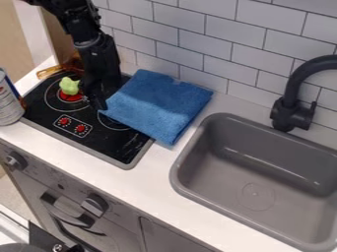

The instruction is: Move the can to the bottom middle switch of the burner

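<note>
so the can (pixel 9 104) is at the view's left edge, right by the stove (pixel 109 147). gripper's (pixel 99 102) over the stove by the blue cloth (pixel 158 103), can't tell if it's clenched or released tbh

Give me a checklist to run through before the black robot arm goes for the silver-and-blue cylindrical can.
1. Can standing upright: ok.
2. Can wholly in view: not ok, the left edge cuts it off.
3. Black two-finger gripper at the can: not ok, it hangs over the black stovetop.
4. Round red switches uncovered: ok.
5. Folded blue cloth off the switches: ok, it lies to their right.
6. Can full or empty: cannot tell.
</note>
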You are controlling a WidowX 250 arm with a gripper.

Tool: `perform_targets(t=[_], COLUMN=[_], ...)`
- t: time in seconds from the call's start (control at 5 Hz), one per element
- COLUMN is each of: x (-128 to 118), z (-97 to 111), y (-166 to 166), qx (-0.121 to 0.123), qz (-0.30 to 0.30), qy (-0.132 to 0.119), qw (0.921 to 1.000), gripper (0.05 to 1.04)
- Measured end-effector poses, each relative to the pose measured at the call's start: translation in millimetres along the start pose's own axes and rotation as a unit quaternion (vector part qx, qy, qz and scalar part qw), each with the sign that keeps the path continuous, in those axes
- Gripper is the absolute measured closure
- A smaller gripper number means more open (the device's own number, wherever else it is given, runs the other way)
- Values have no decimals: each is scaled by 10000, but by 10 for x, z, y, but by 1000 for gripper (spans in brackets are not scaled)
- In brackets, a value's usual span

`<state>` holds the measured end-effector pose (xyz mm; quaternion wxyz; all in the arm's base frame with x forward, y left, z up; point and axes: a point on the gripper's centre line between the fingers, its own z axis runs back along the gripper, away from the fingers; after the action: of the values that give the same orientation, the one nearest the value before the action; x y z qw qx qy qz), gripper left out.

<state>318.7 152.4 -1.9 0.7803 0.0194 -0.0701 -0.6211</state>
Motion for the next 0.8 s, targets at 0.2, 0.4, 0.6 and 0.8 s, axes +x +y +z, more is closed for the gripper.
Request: perform_targets(t=[0.2,0.4,0.6,0.8], x=[5,-89,-234,-447], z=[-106,-103,-90,-8], y=[-60,-49,41,70], qx=[-160,-125,-319,-188], qz=[71,814,1536,2309], qy=[-48,-48,31,-40], qw=[9998,9966,9876,9728], gripper=[83,83,83,83])
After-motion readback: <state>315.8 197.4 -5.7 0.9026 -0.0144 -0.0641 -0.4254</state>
